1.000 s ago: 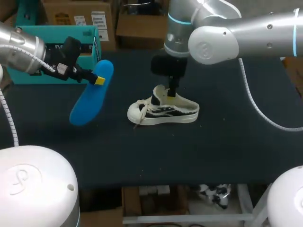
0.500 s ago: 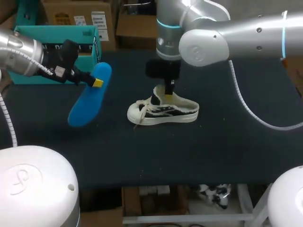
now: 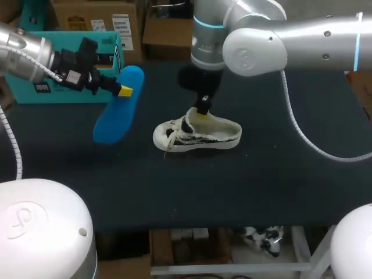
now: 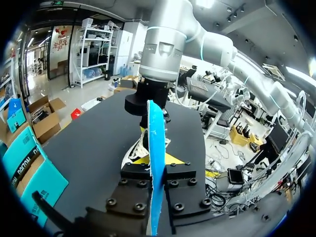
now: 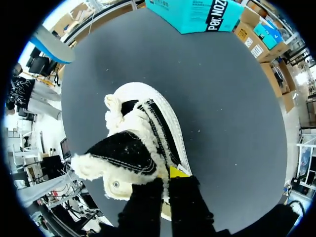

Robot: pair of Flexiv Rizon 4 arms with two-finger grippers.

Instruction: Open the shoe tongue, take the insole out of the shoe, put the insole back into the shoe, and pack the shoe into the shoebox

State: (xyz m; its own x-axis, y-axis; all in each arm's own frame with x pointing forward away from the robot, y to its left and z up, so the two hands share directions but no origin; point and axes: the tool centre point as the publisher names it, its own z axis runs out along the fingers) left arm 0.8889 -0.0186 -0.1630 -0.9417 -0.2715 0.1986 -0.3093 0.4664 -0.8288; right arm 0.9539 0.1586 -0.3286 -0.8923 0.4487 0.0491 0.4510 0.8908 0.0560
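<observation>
Hands of the robot each have a job. The right gripper (image 3: 202, 110) comes straight down on the white fluffy shoe with black stripes (image 3: 218, 132), which stands on its sole near the middle of the black table (image 3: 261, 180). Its two fingers are squeezed tight on the shoe's furry top edge, beside the black tongue that flops open. I think it pinches there to move and turn the shoe.

The left gripper (image 3: 123, 91) is pressed closed on the long blue foam insole (image 3: 116, 113). It holds the insole by one end, off to the side of the shoe, with the other end hanging lower. From the left wrist, the insole stands on its thin edge between the fingers and points at the shoe. That looks like lining up, so I guess the step now is turning the shoe into place before sliding the insole back in. The free end must find the hole first.

The big teal cardboard shoebox (image 3: 70, 38) waits at the far left of the table, behind the left arm, ready for packing later.
</observation>
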